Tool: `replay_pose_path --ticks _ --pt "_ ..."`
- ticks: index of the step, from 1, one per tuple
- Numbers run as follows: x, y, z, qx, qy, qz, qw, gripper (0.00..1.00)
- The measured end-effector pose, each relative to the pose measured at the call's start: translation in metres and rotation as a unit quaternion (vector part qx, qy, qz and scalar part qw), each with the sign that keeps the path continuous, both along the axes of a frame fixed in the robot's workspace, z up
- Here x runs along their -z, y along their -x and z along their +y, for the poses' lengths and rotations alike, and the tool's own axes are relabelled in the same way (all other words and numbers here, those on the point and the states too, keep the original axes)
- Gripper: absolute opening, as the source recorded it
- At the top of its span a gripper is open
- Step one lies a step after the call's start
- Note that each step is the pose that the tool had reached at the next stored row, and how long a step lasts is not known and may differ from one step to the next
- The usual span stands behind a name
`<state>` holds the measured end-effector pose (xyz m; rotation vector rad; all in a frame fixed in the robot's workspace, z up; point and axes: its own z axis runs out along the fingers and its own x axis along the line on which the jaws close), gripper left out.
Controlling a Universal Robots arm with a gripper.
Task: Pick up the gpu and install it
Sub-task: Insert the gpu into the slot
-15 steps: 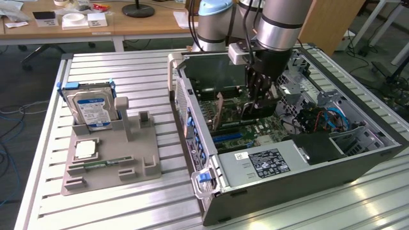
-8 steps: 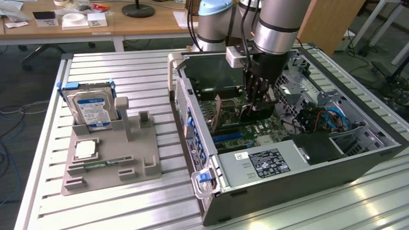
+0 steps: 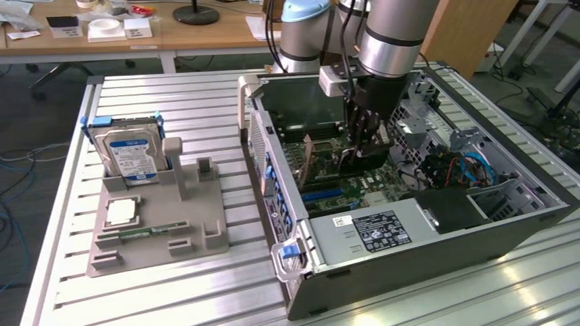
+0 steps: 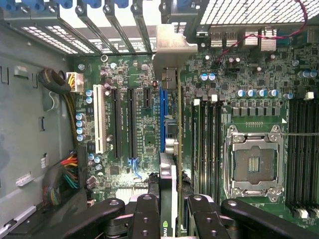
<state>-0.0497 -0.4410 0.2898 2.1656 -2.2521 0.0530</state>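
Observation:
My gripper (image 3: 363, 139) reaches down into the open computer case (image 3: 408, 231), shut on the gpu (image 3: 367, 161), which hangs as a dark block just over the motherboard (image 3: 335, 187). In the wrist view the gpu (image 4: 168, 186) is edge-on between my two black fingers (image 4: 147, 214), with my gripper (image 4: 172, 211) closed on its sides. Its silver bracket (image 4: 172, 47) points toward the case's rear slot openings. The card runs along the blue slot (image 4: 162, 117) on the motherboard (image 4: 139, 129); I cannot tell whether it is seated in it.
Memory slots (image 4: 204, 144) and the CPU socket (image 4: 254, 164) lie close beside the card. Cables (image 3: 453, 170) crowd the case's right end in the exterior view. On the table at the exterior view's left, a grey holder (image 3: 154, 238) carries a silver hard drive (image 3: 132, 156) and a memory stick (image 3: 145, 232).

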Motion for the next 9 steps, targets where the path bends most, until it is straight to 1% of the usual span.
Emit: replay_pose_path --ticks 9 --pt "0.0001 0.0013 -0.0001 0.000 0.0001 0.0000 1.0000 0.27"
